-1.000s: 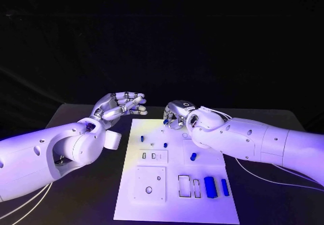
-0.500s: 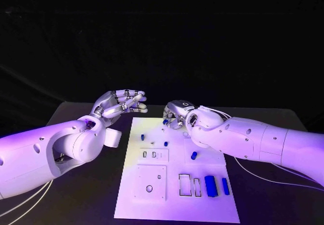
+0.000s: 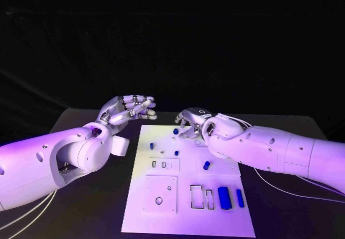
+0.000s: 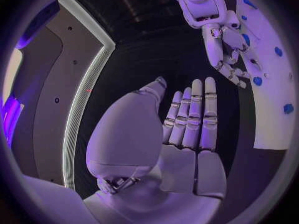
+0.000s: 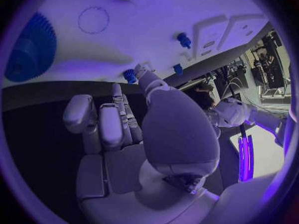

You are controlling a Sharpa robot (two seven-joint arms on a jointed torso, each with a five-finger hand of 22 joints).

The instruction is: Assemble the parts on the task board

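Since a second ago, the right hand (image 3: 193, 121) has drawn back from a small blue part (image 3: 175, 131), now standing free just beside its loosely curled, empty fingers on the white board's (image 3: 185, 219) far end. Left hand (image 3: 128, 111) hovers, fingers half-curled, off the board's left edge.

parts (image 3: 224, 197) on task board (image 3: 185, 219), mid-table

The right hand (image 3: 193, 122) covers the far edge of the task board (image 3: 188, 219), but the small blue part by its fingers (image 3: 182, 119) is in view. The blue gear (image 5: 30, 47) is cut off by the circle's rim.
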